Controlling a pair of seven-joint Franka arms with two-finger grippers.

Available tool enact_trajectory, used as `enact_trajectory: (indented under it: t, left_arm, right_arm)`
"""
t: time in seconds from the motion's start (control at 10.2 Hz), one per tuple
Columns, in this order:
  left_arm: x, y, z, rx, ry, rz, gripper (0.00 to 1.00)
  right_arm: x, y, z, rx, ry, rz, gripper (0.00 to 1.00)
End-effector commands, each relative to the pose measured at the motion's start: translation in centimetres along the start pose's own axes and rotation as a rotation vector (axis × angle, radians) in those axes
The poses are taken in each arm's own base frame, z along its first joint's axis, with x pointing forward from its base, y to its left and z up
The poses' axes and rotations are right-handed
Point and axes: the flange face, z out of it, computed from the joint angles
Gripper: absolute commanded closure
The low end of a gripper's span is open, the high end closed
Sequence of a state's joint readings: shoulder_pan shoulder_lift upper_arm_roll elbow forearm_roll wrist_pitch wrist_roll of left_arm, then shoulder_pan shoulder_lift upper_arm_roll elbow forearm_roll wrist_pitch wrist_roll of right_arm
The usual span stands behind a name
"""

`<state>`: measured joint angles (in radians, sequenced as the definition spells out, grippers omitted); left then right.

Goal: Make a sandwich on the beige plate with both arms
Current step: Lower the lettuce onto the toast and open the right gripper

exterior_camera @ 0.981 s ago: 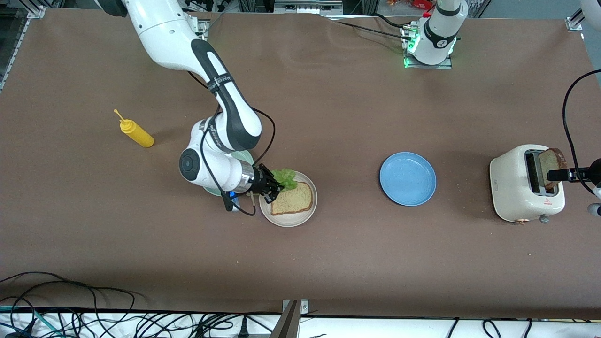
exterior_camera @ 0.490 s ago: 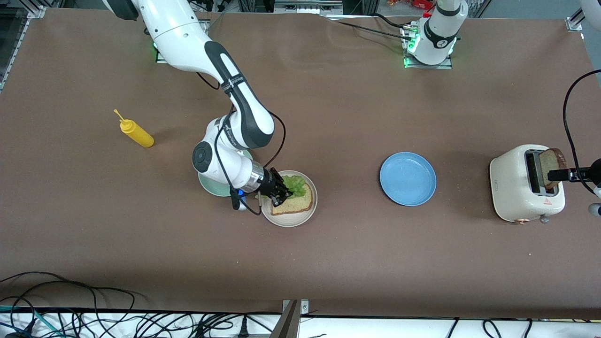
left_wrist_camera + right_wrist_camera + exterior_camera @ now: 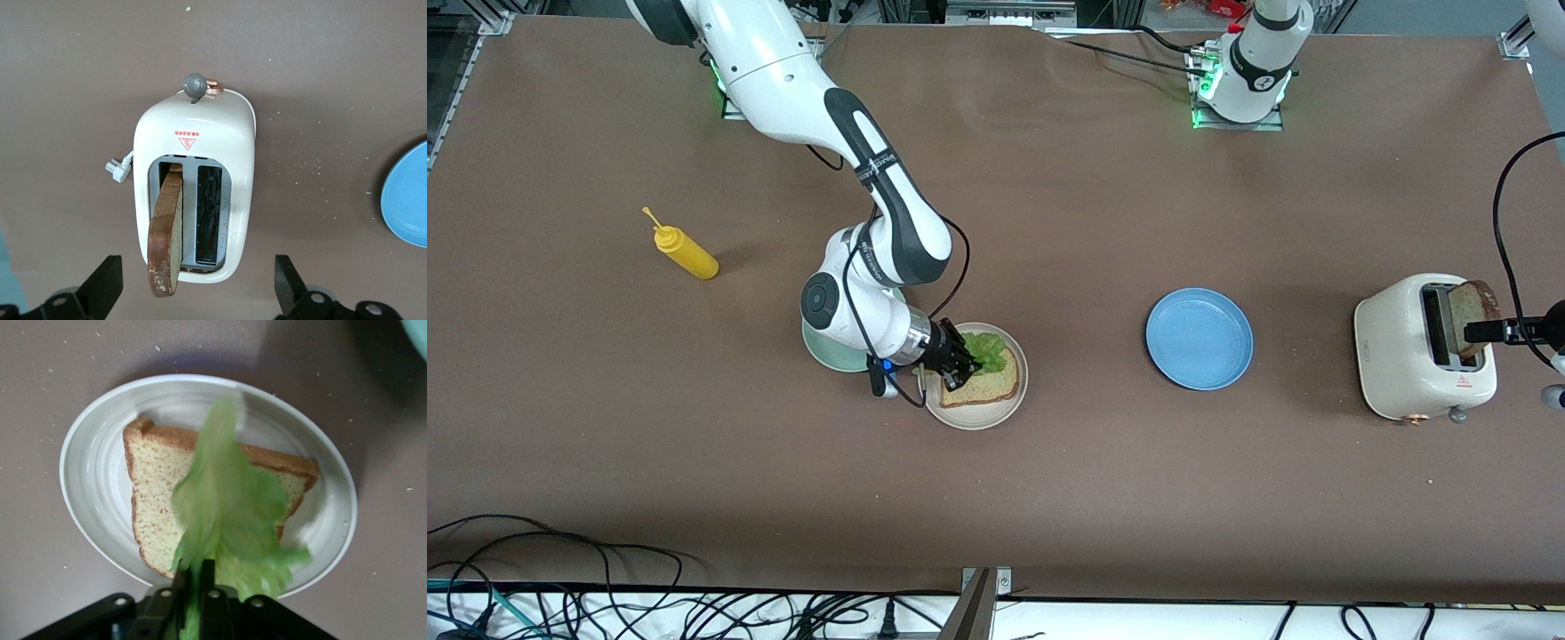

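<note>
The beige plate (image 3: 976, 420) holds one slice of speckled bread (image 3: 989, 384). My right gripper (image 3: 958, 366) is shut on a ruffled green lettuce leaf (image 3: 987, 348) and holds it low over the bread. In the right wrist view the leaf (image 3: 233, 500) hangs from the right gripper (image 3: 198, 583) across the bread (image 3: 155, 495) on the plate (image 3: 85, 473). A second brown-crusted slice (image 3: 1472, 307) stands in the white toaster (image 3: 1405, 356). My left gripper (image 3: 198, 293) is open over the toaster (image 3: 193, 143), its fingers wide on either side of that slice (image 3: 165, 233).
A mint-green plate (image 3: 825, 354) lies beside the beige plate, partly under the right arm. A blue plate (image 3: 1199, 338) lies mid-table and shows in the left wrist view (image 3: 408, 207). A yellow squeeze bottle (image 3: 685, 253) lies toward the right arm's end. Cables run along the table's near edge.
My right gripper has carried the lettuce from the plate's rim to over the bread slice. The left arm and the toaster slice have not moved.
</note>
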<state>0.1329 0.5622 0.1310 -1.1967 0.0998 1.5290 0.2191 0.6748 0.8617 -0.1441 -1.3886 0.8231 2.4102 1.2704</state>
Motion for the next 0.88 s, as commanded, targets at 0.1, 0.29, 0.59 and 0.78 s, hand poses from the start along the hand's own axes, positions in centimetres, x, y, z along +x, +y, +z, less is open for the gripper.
enact_trajectory:
  t: [0.1, 0.29, 0.59, 0.78]
  left_arm:
    - [-0.4, -0.9, -0.3, 0.007, 0.016, 0.011, 0.0]
    - [-0.4, -0.9, -0.3, 0.007, 0.016, 0.011, 0.0]
    - [-0.4, -1.1, -0.2, 0.006, 0.014, 0.028, 0.0]
    - [-0.4, -1.1, -0.2, 0.006, 0.014, 0.028, 0.0]
  right_arm:
    - [-1.7, 0.0, 0.7, 0.01, -0.003, -0.008, 0.0]
    - [-2.0, -0.2, 0.0, 0.012, -0.005, -0.014, 0.0]
    - [-1.6, -1.4, -3.4, -0.001, 0.014, -0.04, 0.0]
    - [-0.4, -1.5, -8.1, -0.16, 0.09, -0.13, 0.0]
